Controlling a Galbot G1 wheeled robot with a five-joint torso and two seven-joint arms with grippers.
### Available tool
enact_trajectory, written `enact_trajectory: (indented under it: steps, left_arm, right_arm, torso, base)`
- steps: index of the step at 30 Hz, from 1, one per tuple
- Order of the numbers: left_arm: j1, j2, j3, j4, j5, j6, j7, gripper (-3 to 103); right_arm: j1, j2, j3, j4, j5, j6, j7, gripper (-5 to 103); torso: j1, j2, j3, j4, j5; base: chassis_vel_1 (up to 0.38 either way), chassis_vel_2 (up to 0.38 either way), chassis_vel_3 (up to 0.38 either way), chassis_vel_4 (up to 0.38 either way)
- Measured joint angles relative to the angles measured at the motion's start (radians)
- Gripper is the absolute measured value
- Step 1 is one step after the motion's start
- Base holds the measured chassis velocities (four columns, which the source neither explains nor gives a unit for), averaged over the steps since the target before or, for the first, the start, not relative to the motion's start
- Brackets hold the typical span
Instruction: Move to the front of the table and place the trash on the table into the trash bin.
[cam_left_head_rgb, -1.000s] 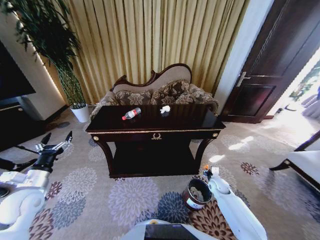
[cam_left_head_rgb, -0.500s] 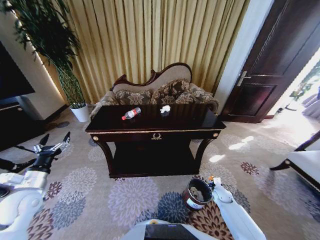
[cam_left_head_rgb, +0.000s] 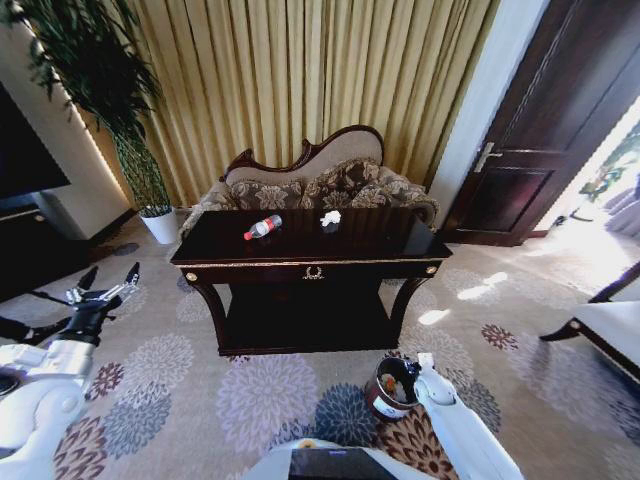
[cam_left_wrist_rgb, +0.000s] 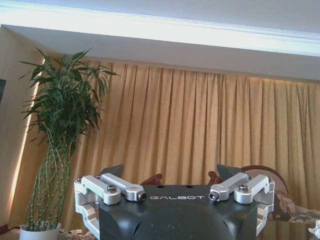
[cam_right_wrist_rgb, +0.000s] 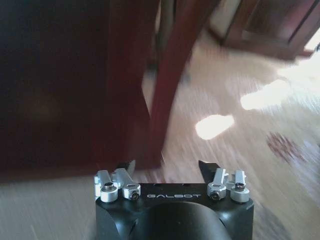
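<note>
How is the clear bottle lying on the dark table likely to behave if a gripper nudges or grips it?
The bottle lies on its side on the glossy table, so a nudge would probably roll or slide it. It looks clear and thin-walled, so likely light and may dent when squeezed. Whether it holds liquid cannot be told.

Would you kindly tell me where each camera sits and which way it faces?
Head view: high on the robot, looking down at the table, with both arms low.
Left wrist view: behind the open left gripper, facing the curtain and plant.
Right wrist view: behind the open right gripper, facing a table leg.
Head and left wrist share curtain and plant.
</note>
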Motion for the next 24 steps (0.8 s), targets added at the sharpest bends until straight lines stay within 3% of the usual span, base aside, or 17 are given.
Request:
enact_trajectory:
  steps: [1,3,5,6,7,11,17,19,24]
  left_arm:
    - [0.000,0.000,0.000,0.000,0.000,0.000,0.000,100]
    - [-0.002,-0.003,0.004,-0.003,0.001,0.000,0.000,100]
    - [-0.002,-0.007,0.007,-0.005,0.002,0.000,0.000,100]
    - [-0.002,-0.010,0.009,-0.006,0.003,0.001,-0.001,100]
    - [-0.002,-0.010,0.009,-0.006,0.003,0.001,-0.001,100]
    - [0.011,-0.022,0.005,-0.013,0.007,-0.001,-0.002,100]
    - [0.028,-0.024,-0.015,-0.022,0.007,-0.004,-0.002,100]
    - [0.031,-0.026,-0.019,-0.029,0.007,-0.004,-0.003,100]
    - [0.031,-0.028,-0.018,-0.039,0.008,-0.004,-0.003,100]
  right_arm:
    - [0.000,0.000,0.000,0.000,0.000,0.000,0.000,70]
    - [0.011,-0.021,0.011,0.144,0.071,0.098,0.004,86]
    - [0.017,-0.036,0.015,0.224,0.112,0.122,0.006,91]
    - [0.024,-0.055,0.016,0.318,0.187,0.125,0.024,96]
    - [0.024,-0.055,0.016,0.318,0.187,0.125,0.024,96]
    - [0.053,-0.082,0.001,0.555,0.371,0.089,0.085,100]
    - [0.047,-0.086,-0.018,0.682,0.385,0.096,0.060,100]
    - [0.028,-0.086,-0.022,0.694,0.332,0.097,0.005,100]
    - [0.015,-0.086,-0.019,0.685,0.285,0.117,-0.047,100]
  torso:
    - [0.000,0.000,0.000,0.0000,0.0000]
    - [0.000,0.000,0.000,0.0003,-0.0003]
    - [0.000,0.000,0.000,0.0005,-0.0006]
    - [0.000,0.000,0.000,0.0004,-0.0009]
    - [0.000,0.000,0.000,0.0004,-0.0009]
    - [0.000,0.000,0.000,0.0003,-0.0006]
    - [0.000,0.000,0.000,0.0003,-0.0005]
    - [0.000,0.000,0.000,0.0001,-0.0004]
    - [0.000,0.000,0.000,0.0001,-0.0002]
  base:
    - [0.000,0.000,0.000,0.000]
    - [0.000,0.000,0.000,0.000]
    - [0.000,0.000,0.000,0.000]
    - [0.000,0.000,0.000,0.000]
    - [0.000,0.000,0.000,0.000]
    - [0.000,0.000,0.000,0.000]
    - [0.000,0.000,0.000,0.000]
    - [0.000,0.000,0.000,0.000]
    - [0.000,0.000,0.000,0.000]
